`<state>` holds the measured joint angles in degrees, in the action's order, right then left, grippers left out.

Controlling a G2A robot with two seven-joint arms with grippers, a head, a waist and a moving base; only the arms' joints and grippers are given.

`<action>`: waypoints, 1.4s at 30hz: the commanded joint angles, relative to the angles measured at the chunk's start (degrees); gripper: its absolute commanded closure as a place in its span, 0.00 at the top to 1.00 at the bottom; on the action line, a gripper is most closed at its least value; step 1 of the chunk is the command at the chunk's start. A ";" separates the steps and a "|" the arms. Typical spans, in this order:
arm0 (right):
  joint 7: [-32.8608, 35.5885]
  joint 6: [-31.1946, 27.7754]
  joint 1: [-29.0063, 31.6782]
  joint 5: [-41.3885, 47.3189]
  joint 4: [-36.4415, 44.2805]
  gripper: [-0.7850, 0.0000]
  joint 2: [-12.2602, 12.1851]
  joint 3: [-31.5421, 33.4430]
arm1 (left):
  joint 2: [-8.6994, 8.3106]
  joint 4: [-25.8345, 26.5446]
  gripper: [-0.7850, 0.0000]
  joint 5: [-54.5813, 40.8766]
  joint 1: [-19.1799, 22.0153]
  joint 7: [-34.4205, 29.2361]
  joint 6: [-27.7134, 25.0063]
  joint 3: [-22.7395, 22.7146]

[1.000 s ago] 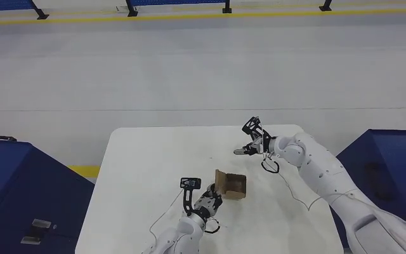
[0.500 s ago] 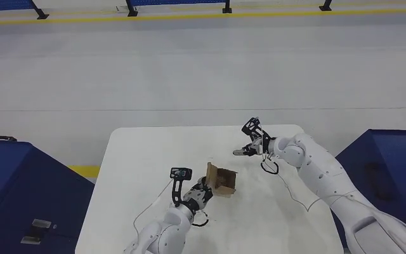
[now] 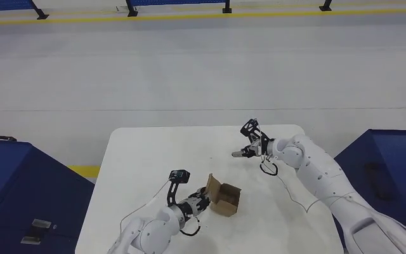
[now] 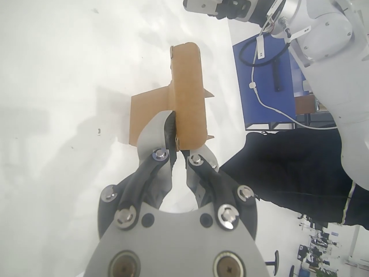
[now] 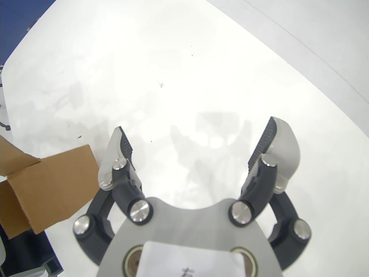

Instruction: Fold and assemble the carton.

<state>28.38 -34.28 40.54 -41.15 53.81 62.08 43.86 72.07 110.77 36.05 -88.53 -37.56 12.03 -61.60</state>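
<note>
Fingers pinched tight, and we can see our left gripper clamping one cardboard wall of the carton right at its near edge. From above, the carton sits on the white table, toward the robot's side and about midway across, with a flap standing up at the end where the left gripper has it. Over to our right gripper: spread wide with nothing between its pads, it hovers above the far right part of the table, well apart from the carton.
</note>
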 commanded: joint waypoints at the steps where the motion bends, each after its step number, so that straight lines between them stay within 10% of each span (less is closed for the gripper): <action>1: 0.55 -0.13 0.04 0.00 -0.01 1.00 0.18 -0.16 | 0.11 -1.62 0.00 -0.12 0.84 0.40 0.49 0.39; 2: 0.95 -0.27 0.02 0.16 -0.06 1.00 0.29 -0.25 | 0.15 -2.06 0.30 0.01 1.15 0.44 0.57 0.63; 3: 1.25 -0.29 -0.01 0.24 -0.03 1.00 0.42 -0.37 | 0.16 -2.33 0.91 0.26 1.38 0.61 0.68 0.80; 4: 1.41 -0.21 -0.01 0.08 0.04 1.00 0.55 -0.54 | 0.19 -2.45 1.00 0.27 1.48 0.92 0.82 0.91; 22: 2.90 -8.45 1.78 -2.73 3.77 1.00 1.35 -3.06 | -1.92 12.73 1.00 -3.08 -15.71 3.44 -8.50 -3.42; 29: 2.00 -9.37 1.99 -1.66 3.39 1.00 1.34 -2.68 | -1.92 12.73 1.00 -3.08 -15.71 3.44 -8.50 -3.42; 35: 1.06 -12.04 3.03 -6.91 6.26 1.00 1.00 -3.11 | -1.36 4.80 1.00 1.90 -12.47 0.94 4.38 1.75; 42: -1.17 -14.97 4.48 -10.71 6.51 1.00 -0.12 -1.31 | 0.71 -4.17 1.00 2.65 -6.96 12.03 9.57 8.31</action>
<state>27.43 -48.63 44.82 -51.46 60.33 62.14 42.24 72.34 107.97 39.36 -96.37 -28.41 20.95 -54.37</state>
